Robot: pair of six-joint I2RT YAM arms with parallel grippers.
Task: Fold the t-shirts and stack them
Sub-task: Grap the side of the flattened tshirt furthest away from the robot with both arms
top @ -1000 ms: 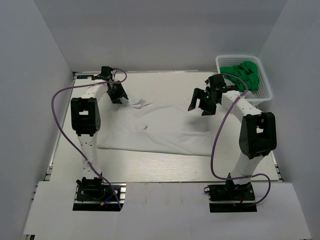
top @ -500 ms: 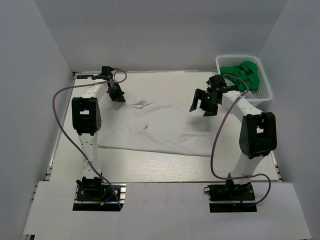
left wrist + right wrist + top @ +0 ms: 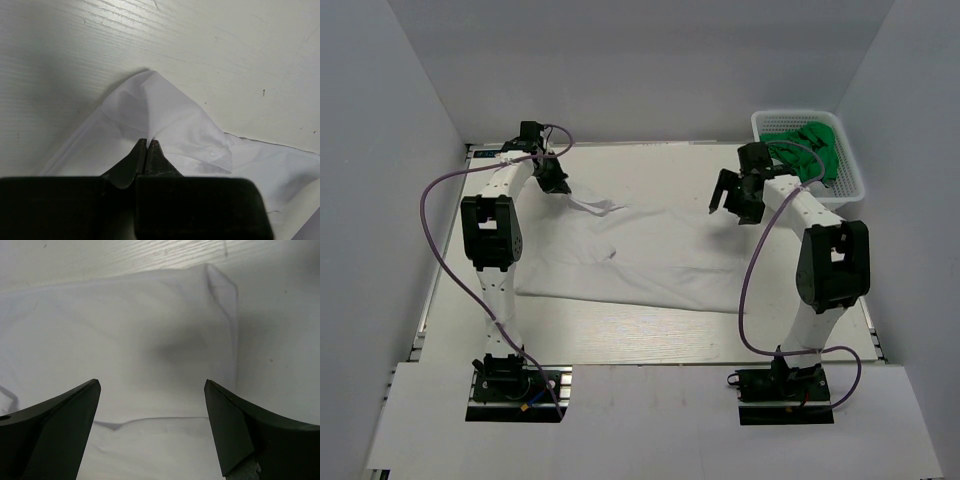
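The table point(image 3: 650, 160) carries one white t-shirt point(image 3: 650, 260), already folded over lengthwise. The shirt runs from the tips of the left claw across to the space under the right claw, and most of the cloth lies on the near side of both. A basket point(image 3: 853, 190) stands just beyond the right claw and to its right, with the green t-shirts point(image 3: 810, 145) bunched inside it.

The left claw point(image 3: 558, 186) is closed on a far corner of the white t-shirt, and the wrist view shows the cloth peaking up right at its tips. The right claw point(image 3: 730, 203) hangs wide open above the opposite far corner and holds nothing. That corner lies just ahead of its fingers and below them.

The step in hand looks like taking hold of the two far corners for the next fold. The next move calls for the right claw to drop onto its corner and pinch it. Both claws can then bring the far edge towards the near one together, so the cloth does not skew.
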